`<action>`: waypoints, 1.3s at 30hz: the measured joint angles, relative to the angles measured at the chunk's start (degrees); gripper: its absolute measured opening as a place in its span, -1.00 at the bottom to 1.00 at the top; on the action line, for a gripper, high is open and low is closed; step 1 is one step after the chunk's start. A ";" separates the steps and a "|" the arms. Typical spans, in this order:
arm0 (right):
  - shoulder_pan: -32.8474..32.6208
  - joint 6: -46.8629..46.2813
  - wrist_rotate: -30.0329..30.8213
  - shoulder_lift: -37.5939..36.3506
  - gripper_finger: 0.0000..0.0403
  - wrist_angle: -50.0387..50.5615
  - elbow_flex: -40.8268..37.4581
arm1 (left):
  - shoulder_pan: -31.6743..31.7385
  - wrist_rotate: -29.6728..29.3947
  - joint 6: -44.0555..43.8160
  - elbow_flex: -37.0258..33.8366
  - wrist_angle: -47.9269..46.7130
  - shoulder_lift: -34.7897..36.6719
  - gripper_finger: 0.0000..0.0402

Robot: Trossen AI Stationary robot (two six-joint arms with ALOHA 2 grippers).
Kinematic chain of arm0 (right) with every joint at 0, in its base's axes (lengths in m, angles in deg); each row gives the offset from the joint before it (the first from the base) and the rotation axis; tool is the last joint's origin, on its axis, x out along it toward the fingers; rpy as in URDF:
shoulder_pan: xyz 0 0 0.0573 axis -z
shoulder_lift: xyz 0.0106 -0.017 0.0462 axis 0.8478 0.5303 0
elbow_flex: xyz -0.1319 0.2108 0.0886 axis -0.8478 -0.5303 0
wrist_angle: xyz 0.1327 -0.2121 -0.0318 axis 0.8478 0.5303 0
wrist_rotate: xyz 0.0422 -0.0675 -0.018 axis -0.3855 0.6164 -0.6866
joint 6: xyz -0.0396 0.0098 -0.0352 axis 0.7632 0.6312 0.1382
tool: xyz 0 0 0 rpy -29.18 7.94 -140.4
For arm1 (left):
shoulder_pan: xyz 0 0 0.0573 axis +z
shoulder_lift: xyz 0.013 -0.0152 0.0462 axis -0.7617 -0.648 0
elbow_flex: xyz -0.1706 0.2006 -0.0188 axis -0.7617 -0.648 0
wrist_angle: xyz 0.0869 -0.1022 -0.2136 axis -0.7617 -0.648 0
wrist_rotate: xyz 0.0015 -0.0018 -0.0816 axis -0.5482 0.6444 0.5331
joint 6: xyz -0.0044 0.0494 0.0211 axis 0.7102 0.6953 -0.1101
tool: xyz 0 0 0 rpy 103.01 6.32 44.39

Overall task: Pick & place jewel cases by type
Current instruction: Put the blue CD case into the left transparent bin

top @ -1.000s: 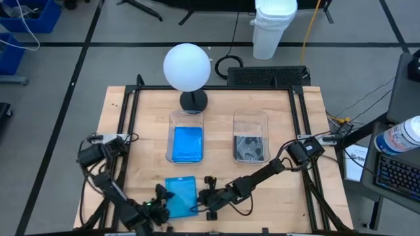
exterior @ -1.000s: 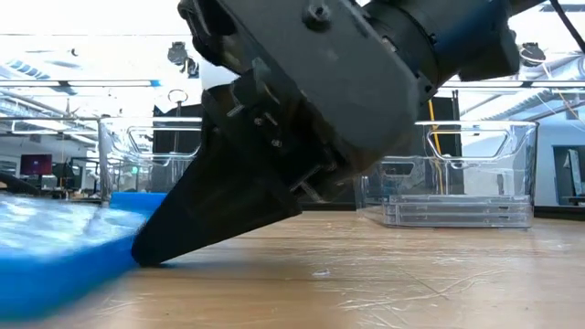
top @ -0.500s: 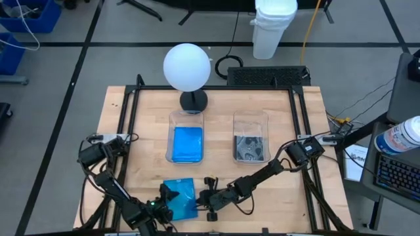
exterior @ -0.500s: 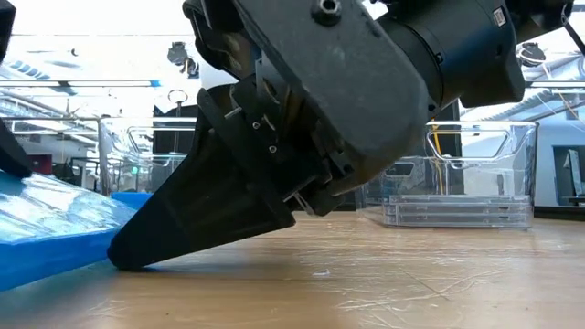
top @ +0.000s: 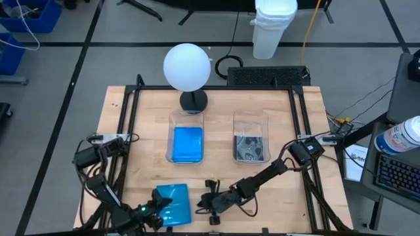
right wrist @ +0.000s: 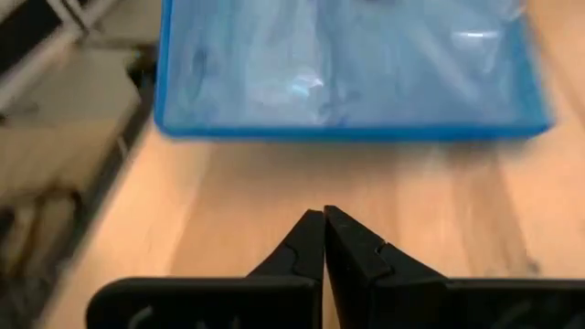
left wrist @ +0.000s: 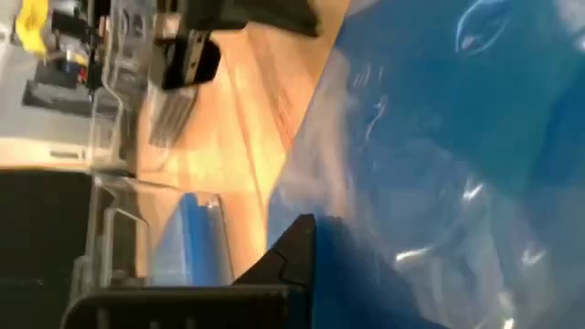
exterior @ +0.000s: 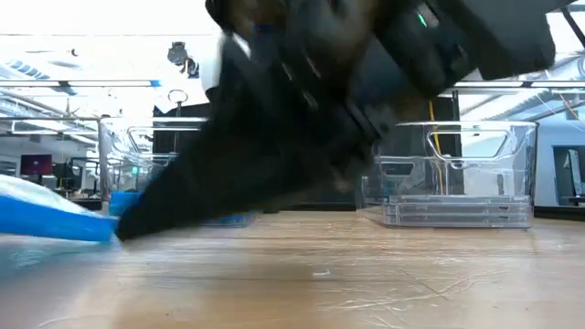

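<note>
Blue jewel case (top: 173,204) has slid left at the table's (top: 302,137) near edge and lifted, clamped by the left gripper (top: 155,208). Right gripper (top: 211,202), fingers closed and empty, has backed off, but likely opens next to take hold of the case's right side.

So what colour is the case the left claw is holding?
Bright see-through blue jewel case, clearest in the right wrist view.
</note>
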 joint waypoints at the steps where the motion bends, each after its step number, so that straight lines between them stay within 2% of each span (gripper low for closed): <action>1: 0.02 -0.17 0.36 -0.08 -0.98 -1.21 0.02 | -0.52 -0.18 0.30 0.84 -1.02 0.00 -0.78; 7: -0.48 0.36 1.47 -1.02 -0.98 -10.53 0.09 | -2.92 -3.96 8.31 8.07 -8.60 -0.02 -0.71; 11: -0.83 3.08 0.57 -3.23 -0.94 -12.57 0.11 | -4.36 -8.54 16.62 14.08 -12.05 0.02 -0.72; 15: -0.76 -0.92 -5.59 -6.68 -0.79 -12.69 0.11 | -5.95 -13.25 25.14 19.18 -13.89 0.07 -0.71; 18: -0.53 -7.15 -10.94 -9.26 -0.64 -12.63 0.13 | -7.22 -18.26 32.00 20.85 -14.07 0.07 -0.70; 20: -0.97 -9.84 -12.18 -10.45 -0.53 -12.88 0.16 | -7.79 -21.85 36.14 21.20 -13.80 0.09 -0.70; 22: -1.55 -12.36 -12.06 -11.35 -0.43 -12.65 0.17 | -7.89 -24.95 39.06 21.20 -13.70 0.11 -0.69; 25: -2.21 -15.29 -10.25 -11.64 -0.30 -13.00 0.17 | -7.26 -26.15 41.31 21.20 -13.41 0.11 -0.69; 30: -2.31 -18.32 -1.90 -11.53 -0.14 -14.20 0.17 | -5.24 -26.83 42.65 21.20 -13.38 0.11 -0.69; 33: -1.66 -18.92 0.92 -11.53 -0.10 -16.99 0.17 | -3.83 -27.88 44.82 21.20 -13.36 0.11 -0.69; 39: 0.01 -22.89 0.73 -11.53 -0.14 -19.69 0.17 | -1.42 -28.23 47.57 21.20 -13.25 0.15 -0.69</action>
